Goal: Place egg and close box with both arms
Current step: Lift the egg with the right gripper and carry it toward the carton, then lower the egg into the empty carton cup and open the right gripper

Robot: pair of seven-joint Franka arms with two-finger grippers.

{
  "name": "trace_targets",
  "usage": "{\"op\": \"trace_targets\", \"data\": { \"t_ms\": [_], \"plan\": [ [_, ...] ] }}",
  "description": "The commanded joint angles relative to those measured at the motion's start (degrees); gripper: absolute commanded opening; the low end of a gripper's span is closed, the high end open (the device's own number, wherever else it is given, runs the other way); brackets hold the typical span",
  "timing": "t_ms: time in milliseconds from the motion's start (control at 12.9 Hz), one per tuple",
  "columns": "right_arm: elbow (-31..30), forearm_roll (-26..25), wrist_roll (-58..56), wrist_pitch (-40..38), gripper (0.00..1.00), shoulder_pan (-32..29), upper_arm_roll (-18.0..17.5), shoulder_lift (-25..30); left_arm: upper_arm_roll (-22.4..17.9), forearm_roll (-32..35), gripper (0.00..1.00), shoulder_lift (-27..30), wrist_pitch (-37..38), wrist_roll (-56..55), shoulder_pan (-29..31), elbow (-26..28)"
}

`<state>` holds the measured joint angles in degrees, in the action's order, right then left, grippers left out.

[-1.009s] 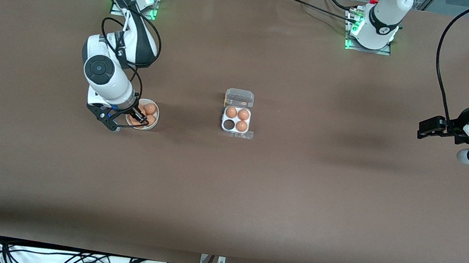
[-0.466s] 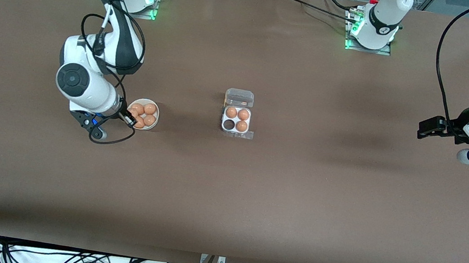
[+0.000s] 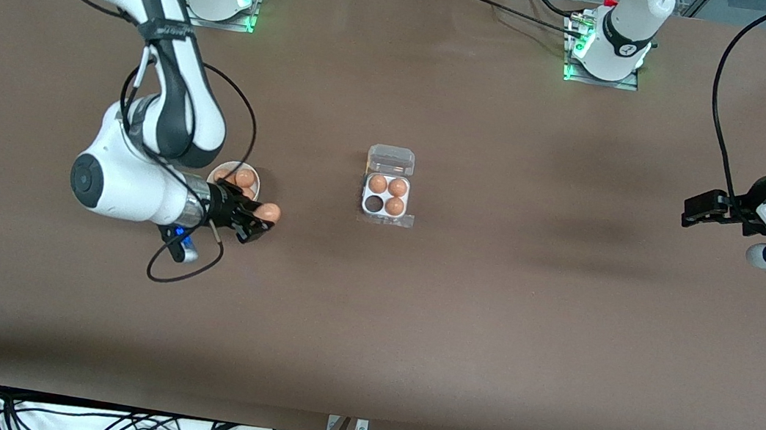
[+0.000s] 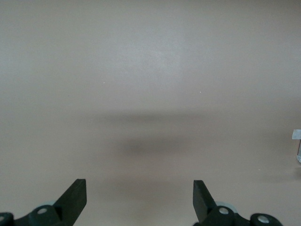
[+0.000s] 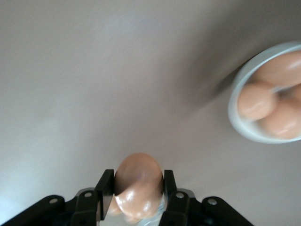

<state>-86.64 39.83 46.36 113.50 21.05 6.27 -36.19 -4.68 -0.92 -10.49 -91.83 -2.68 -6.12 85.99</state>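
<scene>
- Toward the right arm's end of the table (image 3: 455, 343), the right gripper (image 3: 263, 218) is hovering in the air just beside the white bowl (image 3: 220, 172), its jaws clamping a brown egg (image 3: 269, 212) between them; the right wrist view is showing that egg (image 5: 138, 181) pinched between the two fingers (image 5: 104, 190).
- The bowl (image 5: 237, 120) is holding more brown eggs (image 3: 245, 178).
- At the middle of the table, well apart from every edge, the box (image 3: 385, 197) is sitting with its clear lid (image 3: 391, 160) lying open toward the robots' bases; three cups are holding eggs (image 3: 387, 186) and one cup (image 3: 374, 204) is showing dark.
- Near the edge at the left arm's end of the table, the left gripper (image 3: 696, 209) is waiting over bare tabletop, its jaws standing wide apart and gripping nothing, with both fingers (image 4: 75, 195) showing in the left wrist view.
</scene>
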Motion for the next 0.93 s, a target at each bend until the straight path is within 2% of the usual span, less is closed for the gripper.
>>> {"op": "trace_targets", "data": {
  "t_ms": [0, 233, 543, 853],
  "plan": [
    [4.11, 10.93, -0.48, -2.14, 0.05, -0.83, -0.38, -3.01, -0.15, -0.75, 1.0, 0.3, 0.34, 0.48, 0.06, 0.05],
    [4.11, 19.39, -2.41, -2.05, 0.05, 0.04, -1.08, -4.76, -0.15, -0.75, 1.0, 0.3, 0.34, 0.48, 0.06, 0.05],
    [4.11, 21.69, -3.37, -1.43, 0.05, 0.13, -4.42, -6.35, -0.24, -0.75, 1.0, 0.3, 0.34, 0.48, 0.06, -0.04],
    [4.02, 24.42, -12.4, -1.52, 0.02, 0.31, -6.97, -8.9, -0.24, -0.75, 1.0, 0.3, 0.34, 0.48, 0.06, 0.05]
  ]
}}
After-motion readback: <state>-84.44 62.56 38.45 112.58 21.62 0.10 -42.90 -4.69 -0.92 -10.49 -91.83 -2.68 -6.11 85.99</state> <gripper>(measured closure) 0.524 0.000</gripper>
